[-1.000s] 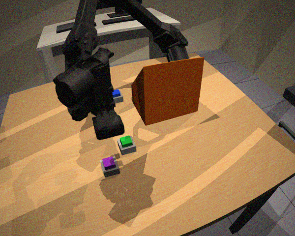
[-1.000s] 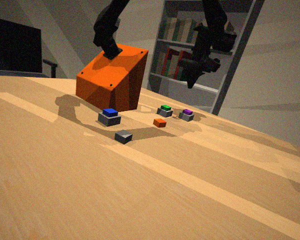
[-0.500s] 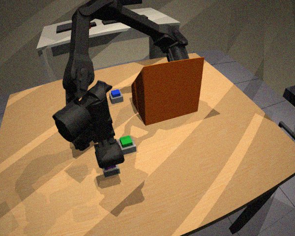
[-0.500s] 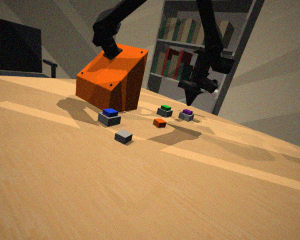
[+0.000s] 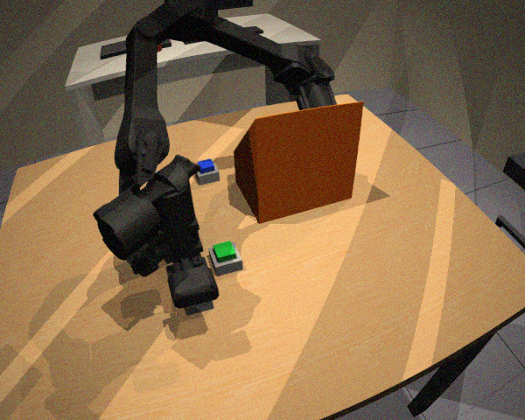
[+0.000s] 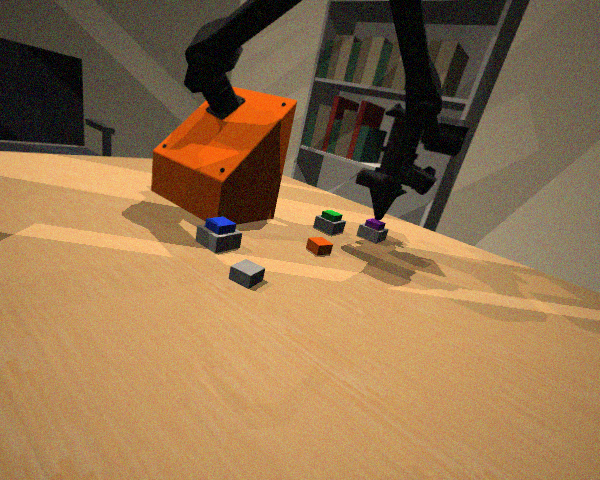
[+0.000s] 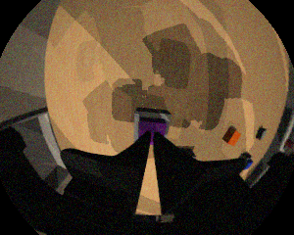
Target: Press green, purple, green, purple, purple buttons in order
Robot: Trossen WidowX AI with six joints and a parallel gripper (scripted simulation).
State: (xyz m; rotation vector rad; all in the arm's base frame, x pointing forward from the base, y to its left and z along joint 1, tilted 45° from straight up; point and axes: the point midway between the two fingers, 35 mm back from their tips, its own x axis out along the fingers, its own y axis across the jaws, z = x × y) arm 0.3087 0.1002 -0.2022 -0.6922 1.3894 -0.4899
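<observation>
Two buttons matter to me, and my fingers (image 6: 378,215) are pressed together into one blunt point with nothing between them, poised right at the cap of the purple button (image 6: 374,223); whether the tip already touches it I cannot tell from the exterior view. From the wrist view the purple cap (image 7: 151,127) sits dead ahead of the closed tips. The green button (image 5: 224,250) stands just beside it, toward the big orange box (image 5: 298,160) that occupies the far middle of the counter (image 5: 389,289). I judge the purple button a rigid little cap on a grey housing, spring-loaded, so it needs a straight, firm push on the centre of its top face until it bottoms out, then a clean lift; no gripping at all. The cap is small and probably smooth, so an off-centre push could slide my tip off its edge toward the green one. A small orange block (image 6: 319,245) lies near both buttons and a grey block (image 6: 246,272) farther on toward the blue button (image 6: 219,225); I should keep off all three.
</observation>
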